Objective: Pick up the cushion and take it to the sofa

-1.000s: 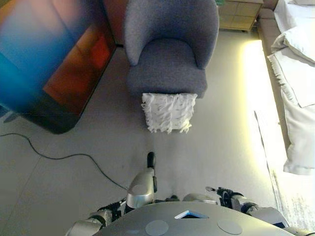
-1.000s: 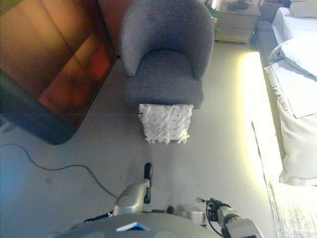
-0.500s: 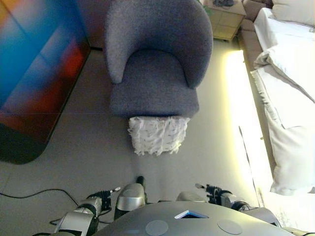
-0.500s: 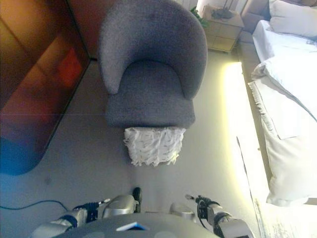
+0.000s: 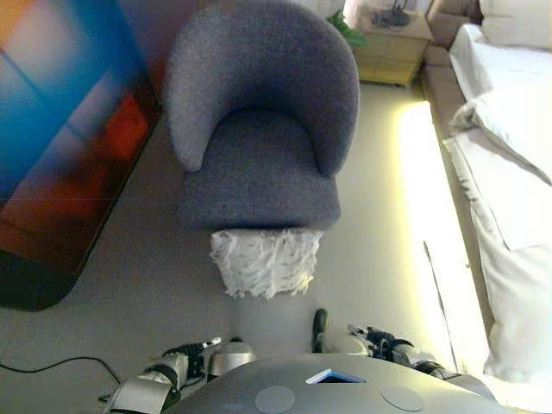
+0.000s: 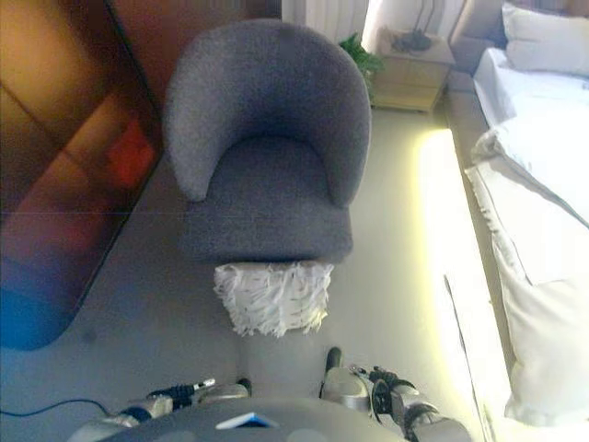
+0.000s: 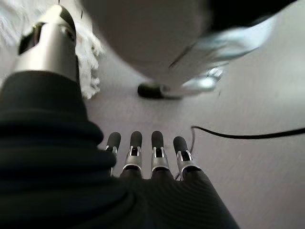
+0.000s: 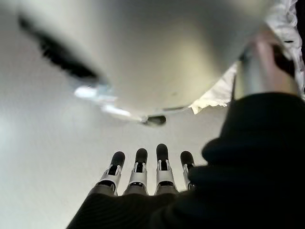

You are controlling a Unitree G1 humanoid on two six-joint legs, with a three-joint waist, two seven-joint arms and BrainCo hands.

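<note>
A white fringed cushion point(image 5: 263, 261) stands on the floor, leaning against the front of a grey armchair point(image 5: 259, 164). Its fringe also shows in the left wrist view point(image 7: 88, 62). My left hand point(image 7: 147, 152) hangs low at my side, fingers straight, holding nothing. My right hand point(image 8: 148, 167) hangs low on the other side, fingers straight and empty. Both hands are well short of the cushion, with bare floor between.
A large dark glossy panel point(image 5: 60, 129) stands at the left. A bed with white bedding point(image 5: 509, 172) runs along the right. A wooden nightstand point(image 5: 392, 39) is behind the armchair. A black cable point(image 5: 52, 366) lies on the floor at the lower left.
The camera has moved toward the armchair, so chair and cushion show nearer and more central. The cushion has not moved against the chair. My right hand has risen a little.
</note>
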